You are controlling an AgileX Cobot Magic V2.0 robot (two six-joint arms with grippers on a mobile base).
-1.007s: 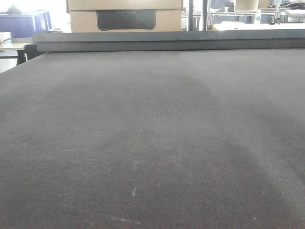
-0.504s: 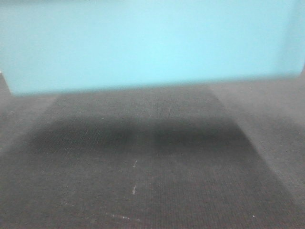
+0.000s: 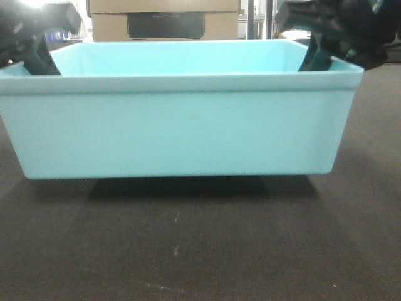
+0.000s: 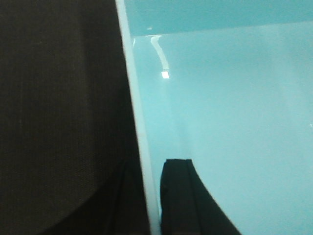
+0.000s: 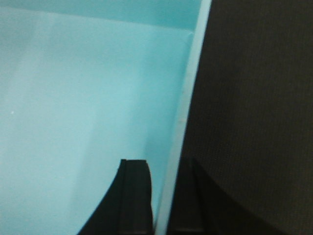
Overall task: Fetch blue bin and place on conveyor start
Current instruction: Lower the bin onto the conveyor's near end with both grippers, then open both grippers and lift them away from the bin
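The blue bin (image 3: 182, 125) fills the front view, its base still above the conveyor start (image 3: 188, 251); the shadow beneath shows no contact yet. The left gripper (image 3: 34, 37) and right gripper (image 3: 332, 37) sit at opposite end rims, blurred and cut off by the frame. Holding both ends likely keeps the tub level. A cardboard box (image 3: 164, 19) shows behind.

In the left wrist view, the fingers (image 4: 178, 196) straddle the rim, one inside and one outside, pinched narrowly onto the wall.

In the right wrist view, the fingers (image 5: 134, 196) clamp the opposite wall the same way, with the conveyor start alongside. The tub's floor is washed out.
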